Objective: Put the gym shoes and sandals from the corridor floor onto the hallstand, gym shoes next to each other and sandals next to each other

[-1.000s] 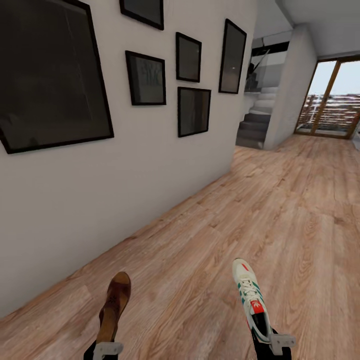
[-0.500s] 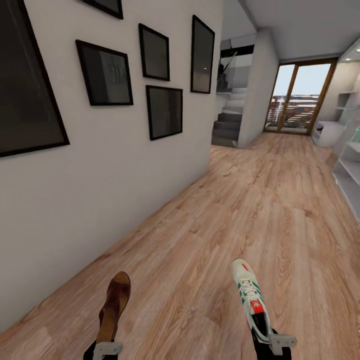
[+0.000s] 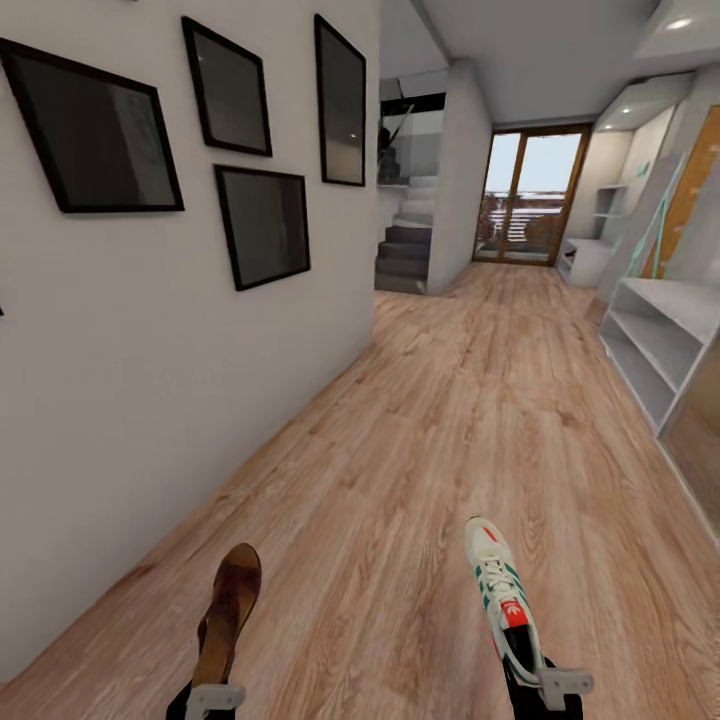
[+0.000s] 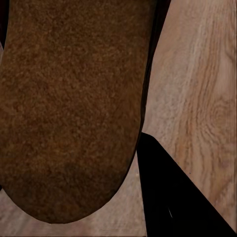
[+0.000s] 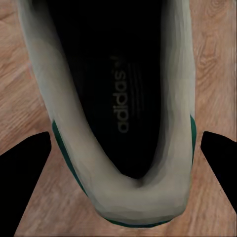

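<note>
My left gripper [image 3: 214, 694] at the bottom of the head view is shut on a brown sandal [image 3: 229, 608], held out forward above the wood plank floor [image 3: 440, 430]. Its rough brown sole [image 4: 74, 108] shows in the left wrist view beside one dark finger [image 4: 173, 197]. My right gripper [image 3: 543, 688] is shut on a white gym shoe [image 3: 499, 590] with green stripes and a red tongue patch. Seen from the right wrist, the shoe's heel opening [image 5: 118, 113] lies between both dark fingers [image 5: 24, 173]. The pale grey hallstand [image 3: 655, 335], with open low shelves, stands along the right wall.
A white wall with black picture frames [image 3: 262, 225] runs along my left. Ahead lie stairs [image 3: 405, 262], a glass door [image 3: 525, 205] and a farther pale bench [image 3: 585, 262] with wall shelves above. The plank floor stretches wide between wall and hallstand.
The camera has swung to the right: the picture wall slid leftward and the hallstand came into view. Both grippers keep the same hold on the sandal and the gym shoe.
</note>
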